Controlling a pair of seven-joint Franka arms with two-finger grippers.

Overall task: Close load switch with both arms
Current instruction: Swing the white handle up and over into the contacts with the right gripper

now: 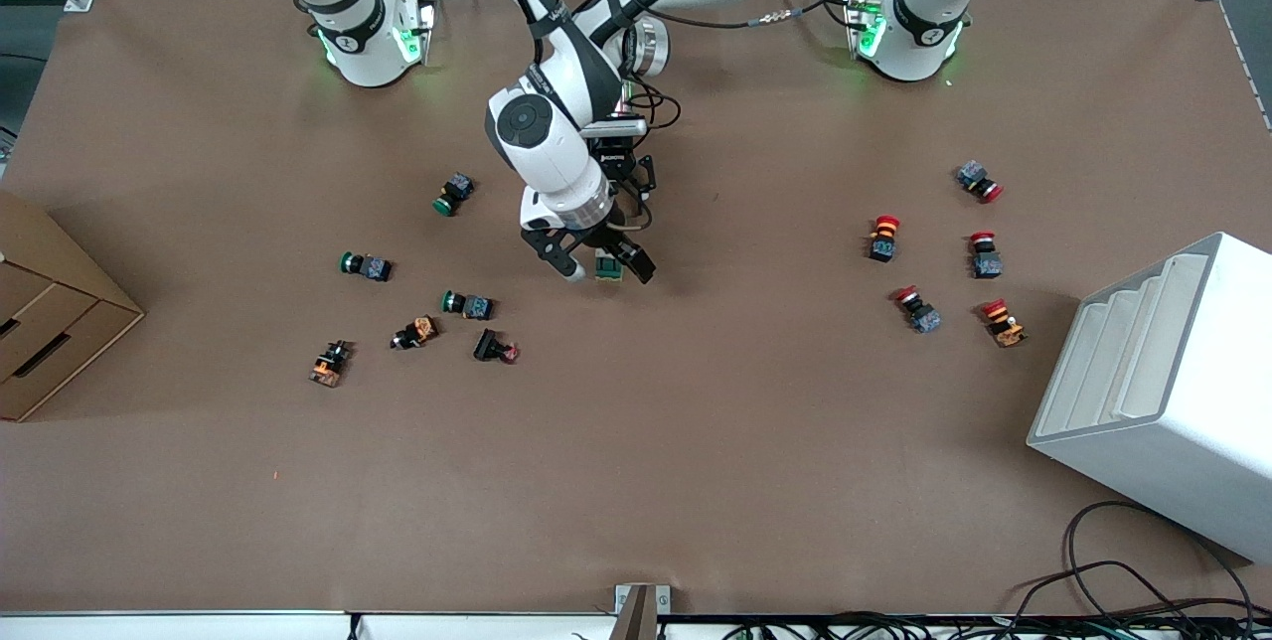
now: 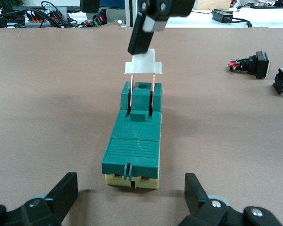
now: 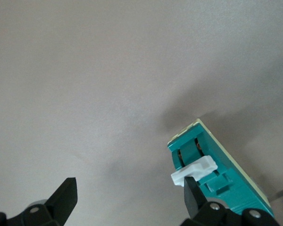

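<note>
The load switch (image 1: 608, 268) lies flat near the table's middle, a dark green block (image 2: 132, 146) on a cream base. Its white lever (image 2: 143, 68) stands raised on two copper blades. My right gripper (image 1: 596, 262) is open above that lever end. One of its fingers (image 2: 141, 37) is over the white lever (image 3: 193, 170), and its other finger is over bare table. In its own wrist view the right gripper (image 3: 128, 188) holds nothing. My left gripper (image 2: 131, 197) is open low at the switch's other end, with the fingers wider than the block and apart from it. In the front view the left gripper (image 1: 624, 185) is partly hidden by the right arm.
Green-capped push buttons (image 1: 455, 193) and orange and black ones (image 1: 415, 332) lie toward the right arm's end. Red-capped buttons (image 1: 882, 238) lie toward the left arm's end. A cardboard box (image 1: 40, 322) and a white rack (image 1: 1163, 392) stand at the table's ends.
</note>
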